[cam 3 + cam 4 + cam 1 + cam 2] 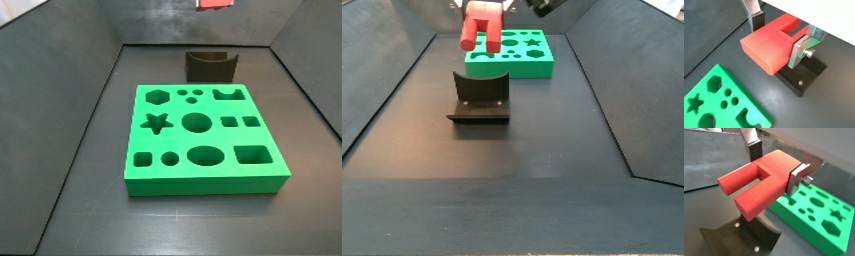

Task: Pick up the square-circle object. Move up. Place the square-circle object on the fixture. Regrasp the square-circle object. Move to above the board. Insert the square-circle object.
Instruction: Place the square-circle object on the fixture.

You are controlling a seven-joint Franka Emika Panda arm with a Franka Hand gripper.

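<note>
The pincer (777, 159) is seen clamped on the square-circle object (756, 184), high in the air over the fixture (480, 97). In both wrist views the silver fingers (803, 50) are pressed on the two flat sides of the blocky end, while two long prongs with a slot between them point away from the grip. In a side view the red piece (480, 24) hangs above the fixture and in front of the board (512, 54), with nothing touching it except the fingers.

The piece is judged to be hard plastic, light and stiff, so no bending under the clamp is expected. Its surface looks smooth, so some slipping or turning between the pads could happen if it is pushed against the fixture's notch. The flat parallel faces of the blocky part are probably the best place for holding; the prongs are thinner and should be left free.

The board (205, 139) lies flat on the dark surface (80, 220), well apart from the piece.
</note>
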